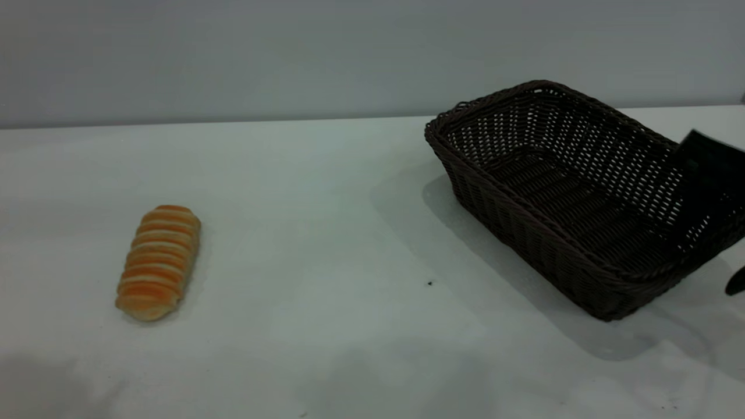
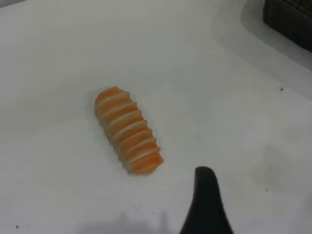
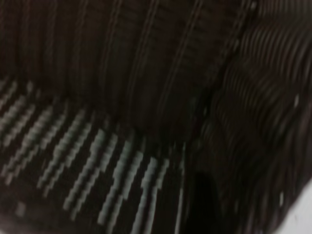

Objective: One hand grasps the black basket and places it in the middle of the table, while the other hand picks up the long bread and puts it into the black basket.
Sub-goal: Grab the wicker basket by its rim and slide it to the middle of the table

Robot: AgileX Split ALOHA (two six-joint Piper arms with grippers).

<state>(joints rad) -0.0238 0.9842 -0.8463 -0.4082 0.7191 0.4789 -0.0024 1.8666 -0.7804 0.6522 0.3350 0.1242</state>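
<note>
The black basket point(image 1: 559, 192) stands at the right of the white table point(image 1: 326, 221), tilted, with a wide shadow under it. My right gripper point(image 1: 715, 174) is at the basket's right end. One black finger is inside the wall, and another black part point(image 1: 736, 282) shows outside it. The gripper looks shut on that wall. The right wrist view is filled with wicker point(image 3: 122, 97) and one dark finger point(image 3: 197, 204). The long bread point(image 1: 158, 262) lies at the left. My left gripper point(image 2: 239, 185) hovers beside the bread point(image 2: 127, 130), apart from it, with one finger point(image 2: 207, 200) showing and empty.
A grey wall runs behind the table's far edge. A tiny dark speck point(image 1: 429, 283) lies on the table between the bread and the basket. A corner of the basket point(image 2: 290, 19) shows in the left wrist view, far from the bread.
</note>
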